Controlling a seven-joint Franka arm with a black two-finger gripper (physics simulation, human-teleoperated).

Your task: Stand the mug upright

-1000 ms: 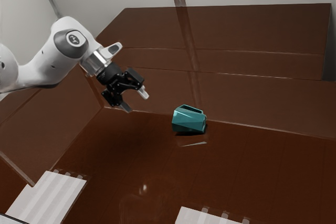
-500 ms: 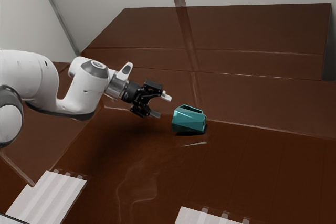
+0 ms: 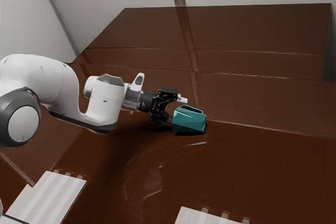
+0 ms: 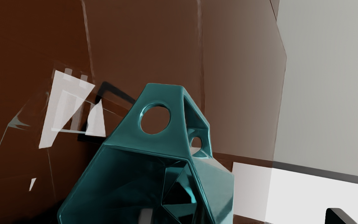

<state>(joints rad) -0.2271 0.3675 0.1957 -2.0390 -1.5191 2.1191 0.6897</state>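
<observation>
My gripper (image 3: 175,110) is right beside the teal mug (image 3: 189,119), on its side nearer the exterior view's left. The faceted mug lies tipped over on the dark brown surface. In the wrist view the open mouth of the mug (image 4: 148,121) faces my hand, with its pierced, angular handle part beyond. The fingers of my gripper (image 4: 241,216) stand wide apart: one tip (image 4: 145,217) shows against the mouth, the other (image 4: 337,217) outside the mug. Whether the first tip is inside the mouth or just before it, I cannot tell.
Brown glossy panels (image 3: 252,66) rise behind the mug. White ribbed pieces lie at the front, one (image 3: 47,195) toward the exterior view's left and another (image 3: 202,216) near the bottom middle. A thin pale sliver (image 3: 195,144) is just in front of the mug.
The arm has stretched toward the exterior view's right and come lower, bringing my gripper from well away to beside the mug. The mug has kept its place and its tipped pose.
</observation>
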